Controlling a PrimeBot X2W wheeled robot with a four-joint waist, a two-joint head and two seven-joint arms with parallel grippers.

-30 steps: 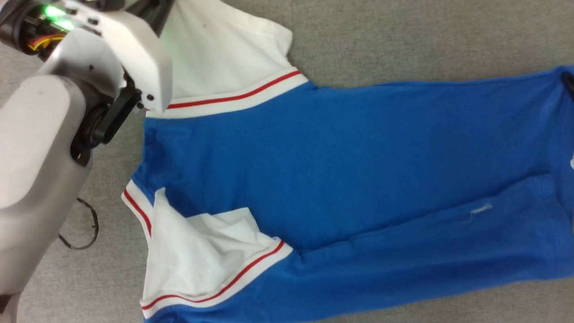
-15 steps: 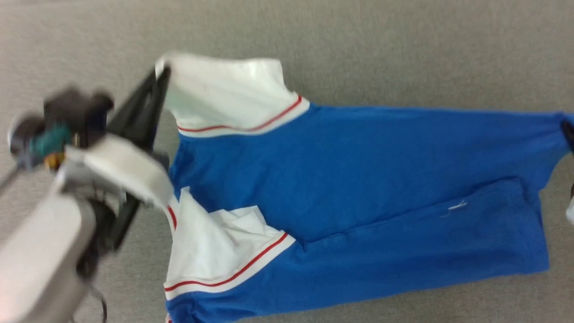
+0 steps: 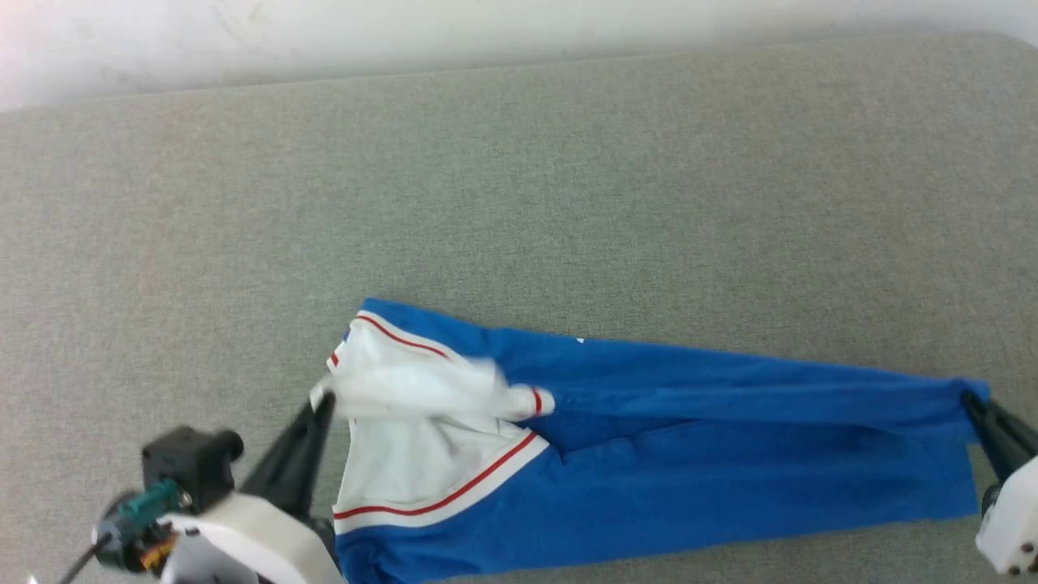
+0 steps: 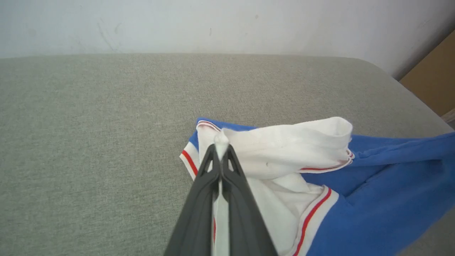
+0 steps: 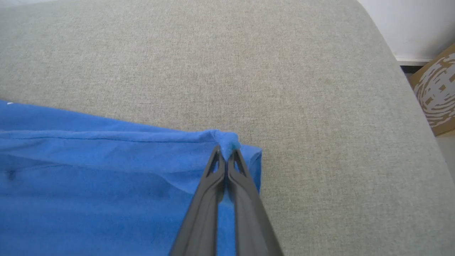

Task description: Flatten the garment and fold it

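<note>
- Garment [image 3: 730, 454] lies across the lower half of the head frame, stretched left to right on the grey woven surface [image 3: 519, 203]. The blue body is creased along its length.
- Left gripper [image 3: 322, 403] is at the lower left of the head frame, jaws clamped tight on the edge of the upper white sleeve [image 4: 291, 142]. In the left wrist view I see a tuft of white cloth poking out past the fingertips.
- That sleeve is lifted and folded over toward the lower sleeve [image 3: 422, 470], which lies flatter with its red stripe showing.
- Right gripper [image 3: 971, 403] is at the far right edge of the head frame, jaws pinched on the blue hem corner. The right wrist view shows a small bunch of blue fabric squeezed between the tips.
- The upper edge of the cloth between the two grippers looks pulled fairly straight. The lower part rests on the surface.
- Pale wall [image 4: 213, 25] runs along the top of the left wrist frame. A cardboard box [image 5: 437, 89] sits at the right edge of the right wrist frame, beyond the surface's edge.
</note>
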